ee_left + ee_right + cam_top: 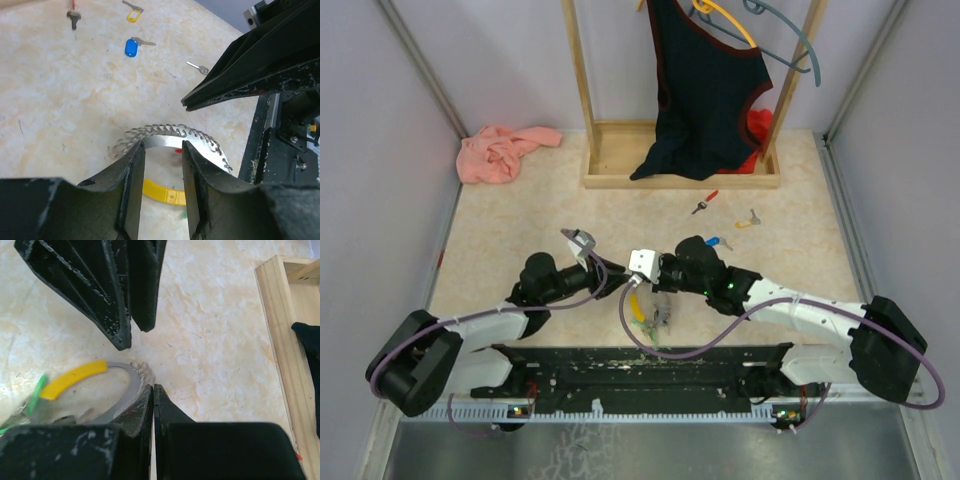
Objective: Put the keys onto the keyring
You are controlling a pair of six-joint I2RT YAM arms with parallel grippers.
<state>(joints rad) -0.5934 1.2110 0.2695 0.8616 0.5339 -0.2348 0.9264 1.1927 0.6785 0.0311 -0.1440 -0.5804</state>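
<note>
Jaws on your left gripper (pixel 162 146) stood partly apart, with clear space between the pads. The fingertips sat astride the keyring (pixel 172 129). Its smooth silver band crossed the gap right at the tips, and its ridged, chain-like arc curved away just beyond them. Your right gripper (pixel 153 390) was pressed fully closed, with no gap between its fingers. Its tip sat against the grey band of the ring, but you could not tell from any view whether the band was pinched or only touched.

Your two grippers met nose to nose near the front middle of the table (pixel 520 220), just ahead of the arm bases. The ring hung above the table at their fingertips. Its yellow section (pixel 75 379) showed through the gap between your left fingers, on the near side of the band. A green tag (pixel 34 390) blurred beside it at the edge of the right wrist view.

Keys lay loose on the table, apart from the ring. The blue-headed key (pixel 131 48) was nearest, just beyond your right wrist, with a small bare silver key (pixel 198 67) not far from it. The yellow-headed key (pixel 131 15) and the red-headed key (pixel 705 202) lay farther out, toward the wooden rack (pixel 680 180) where a dark garment (pixel 705 90) hung. A pink cloth (pixel 505 150) sat crumpled in the far left corner
</note>
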